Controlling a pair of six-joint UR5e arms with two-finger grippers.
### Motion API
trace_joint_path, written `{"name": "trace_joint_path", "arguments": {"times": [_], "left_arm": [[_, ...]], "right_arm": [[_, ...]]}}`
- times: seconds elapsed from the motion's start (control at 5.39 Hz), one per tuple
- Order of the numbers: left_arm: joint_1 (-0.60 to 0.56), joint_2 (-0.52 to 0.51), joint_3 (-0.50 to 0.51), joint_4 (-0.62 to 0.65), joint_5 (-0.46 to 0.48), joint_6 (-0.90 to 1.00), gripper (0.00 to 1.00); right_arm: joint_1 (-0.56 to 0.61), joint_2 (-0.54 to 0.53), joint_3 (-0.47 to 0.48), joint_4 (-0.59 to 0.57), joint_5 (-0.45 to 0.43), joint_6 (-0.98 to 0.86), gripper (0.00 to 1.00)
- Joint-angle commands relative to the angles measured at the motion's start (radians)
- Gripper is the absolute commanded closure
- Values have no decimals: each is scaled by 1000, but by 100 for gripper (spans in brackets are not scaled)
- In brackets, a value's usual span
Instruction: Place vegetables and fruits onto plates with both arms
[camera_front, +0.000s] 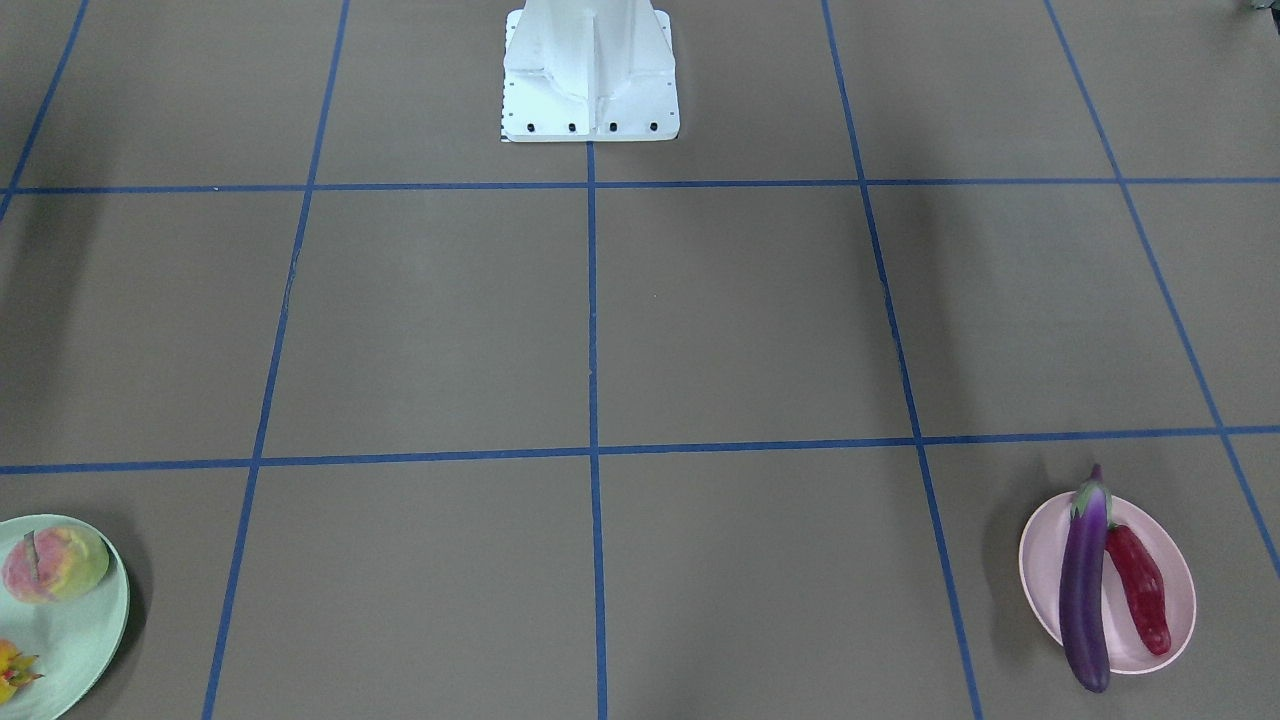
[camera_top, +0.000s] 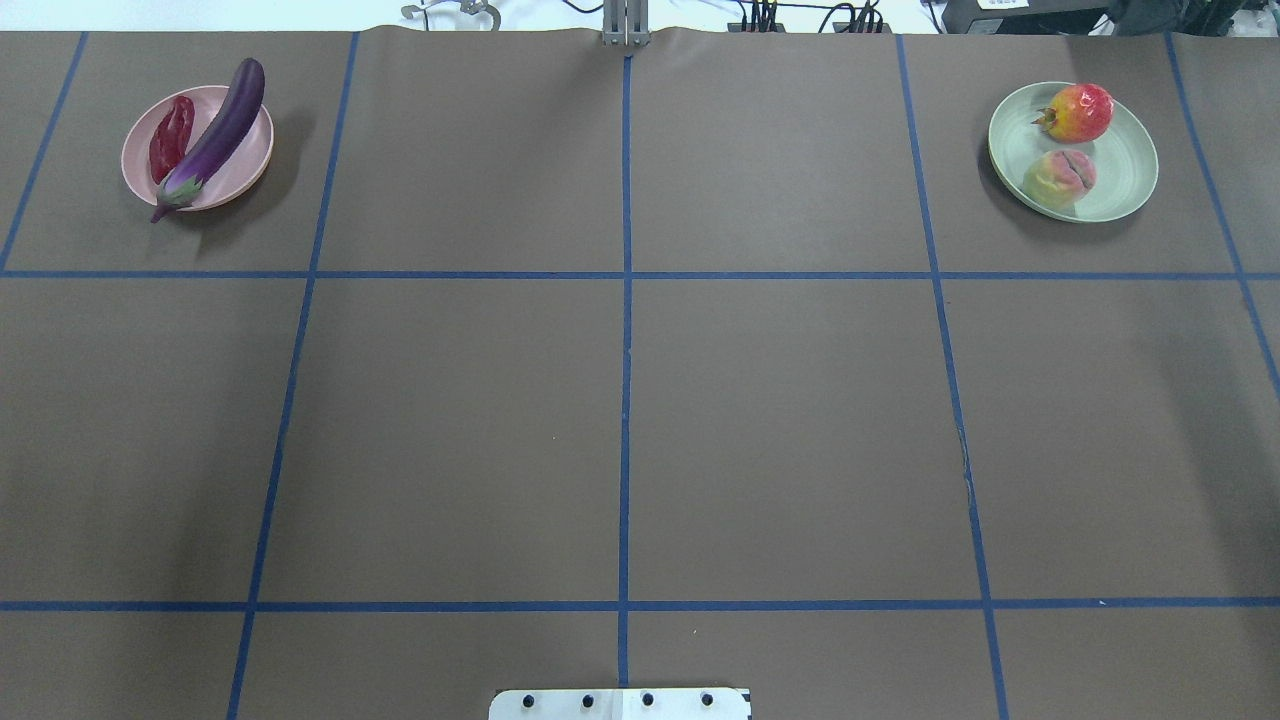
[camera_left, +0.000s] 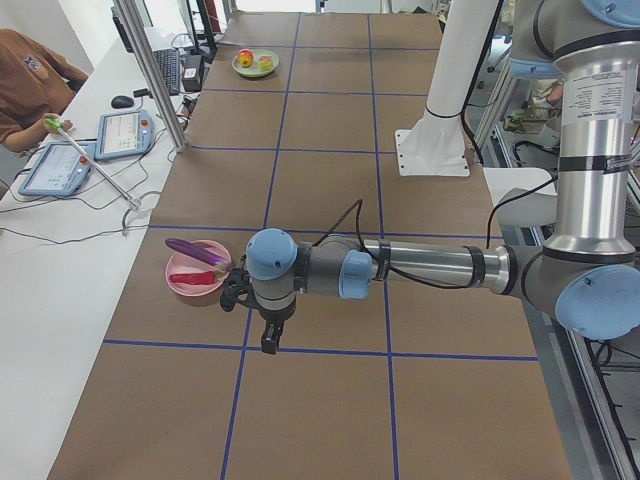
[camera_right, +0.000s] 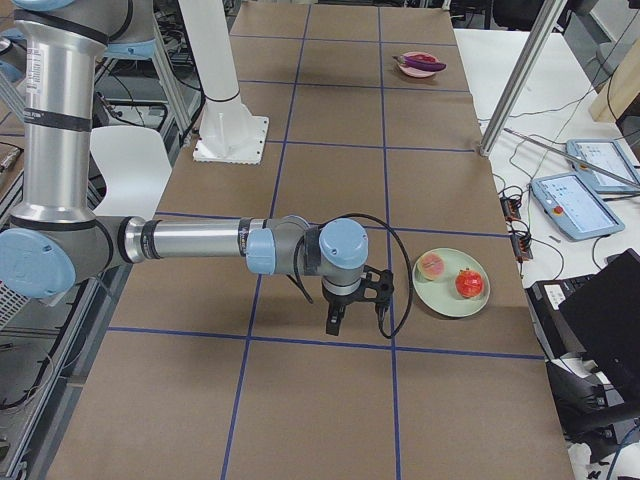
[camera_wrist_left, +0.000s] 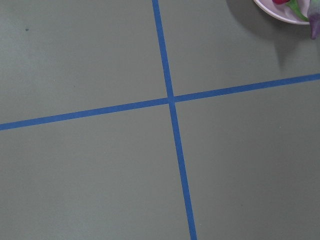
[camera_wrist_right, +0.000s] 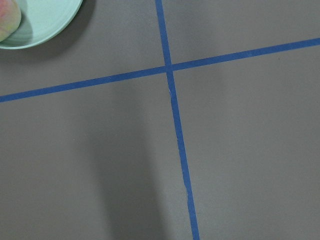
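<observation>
Hovering over brown table (camera_top: 640, 420): two grippers, left gripper (camera_left: 267, 338) near pink plate (camera_top: 247, 160), right gripper (camera_right: 334, 322) near mint plate (camera_top: 1130, 168); cannot tell whether either is apart or together. Two vegetables on pink plate: eggplant (camera_top: 215, 135) overhanging rim, chili (camera_top: 171, 138) beside it. Two fruits on mint plate: peach (camera_top: 1060, 180), red-orange fruit (camera_top: 1080, 112).

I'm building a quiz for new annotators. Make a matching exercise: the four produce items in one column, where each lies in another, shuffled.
1 eggplant
2 chili pepper
3 peach
4 red-orange fruit

A green plate, nearer the robot's base
B pink plate, ends past the rim
C green plate, farther from the robot's base
D pink plate, wholly inside the rim

Pairs: 1-B, 2-D, 3-A, 4-C
</observation>
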Motion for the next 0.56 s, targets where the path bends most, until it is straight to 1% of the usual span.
{"name": "trace_joint_path", "arguments": {"times": [0.0, 0.37], "left_arm": [[-1, 1, 0, 0, 0, 0, 0], [1, 0, 3, 0, 0, 0, 0]], "right_arm": [[0, 1, 0, 1, 2, 0, 0], [0, 6, 0, 1, 3, 1, 0]]}}
